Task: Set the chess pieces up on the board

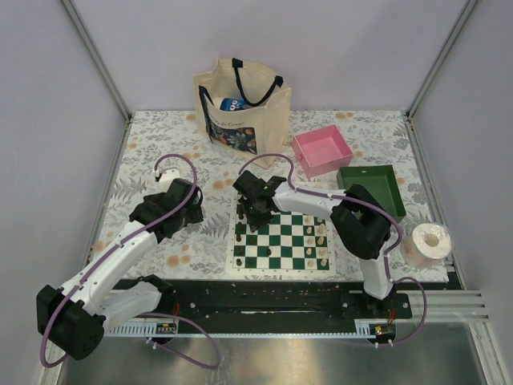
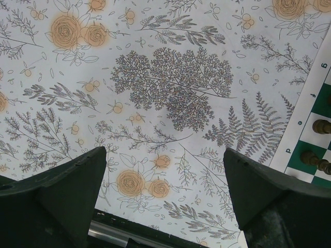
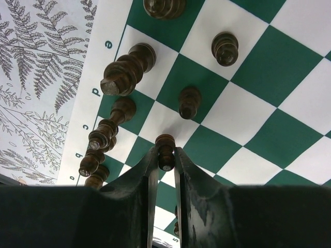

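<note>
The green-and-white board lies at the table's front centre. Dark pieces stand along its left side and cream pieces along its right. My right gripper is over the board's far left part, shut on a dark brown pawn whose base meets a square. Other dark pieces stand in a row beside it. My left gripper is open and empty above the flowered cloth, left of the board's edge. Two dark pieces show at that edge.
A cream tote bag stands at the back. A pink tray and a green tray sit right of the board's far side. A paper roll lies at the right edge.
</note>
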### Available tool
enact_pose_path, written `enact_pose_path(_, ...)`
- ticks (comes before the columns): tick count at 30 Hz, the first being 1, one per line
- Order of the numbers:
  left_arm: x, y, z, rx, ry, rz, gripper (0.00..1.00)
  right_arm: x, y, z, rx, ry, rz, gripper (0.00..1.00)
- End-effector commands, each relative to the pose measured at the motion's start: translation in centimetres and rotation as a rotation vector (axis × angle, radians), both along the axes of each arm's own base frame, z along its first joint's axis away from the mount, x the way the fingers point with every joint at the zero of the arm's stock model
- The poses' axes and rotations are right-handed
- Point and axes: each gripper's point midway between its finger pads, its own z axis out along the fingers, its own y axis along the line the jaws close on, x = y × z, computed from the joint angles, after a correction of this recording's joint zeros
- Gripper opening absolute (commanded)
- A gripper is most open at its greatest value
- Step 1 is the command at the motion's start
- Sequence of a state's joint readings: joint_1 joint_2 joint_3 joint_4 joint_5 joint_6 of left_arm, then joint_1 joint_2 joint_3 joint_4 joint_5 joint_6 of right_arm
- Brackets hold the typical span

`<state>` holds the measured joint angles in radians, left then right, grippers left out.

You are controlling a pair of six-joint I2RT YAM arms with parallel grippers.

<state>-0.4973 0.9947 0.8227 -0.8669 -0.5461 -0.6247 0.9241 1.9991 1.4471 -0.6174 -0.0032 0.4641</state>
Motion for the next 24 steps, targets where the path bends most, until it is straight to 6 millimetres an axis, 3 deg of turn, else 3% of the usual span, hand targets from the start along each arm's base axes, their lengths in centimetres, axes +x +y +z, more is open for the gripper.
enact_pose_path(1, 0.8, 0.1, 1.1, -0.002, -0.048, 0.012, 0.99, 0.2, 1.2, 0.6, 0.023, -0.016, 0.018, 0.27)
enact_pose_path(13, 0.7, 0.1, 1.2, -0.01, -0.054, 0.012, 0.99, 0.2, 1.5, 1.5, 0.044, -0.018, 0.015, 0.35)
enact_pose_path(24, 0.7, 0.0, 1.1, -0.01, -0.048, 0.007, 0.99, 0.7, 1.0, 7.3, 0.129, -0.122, 0.0, 0.44)
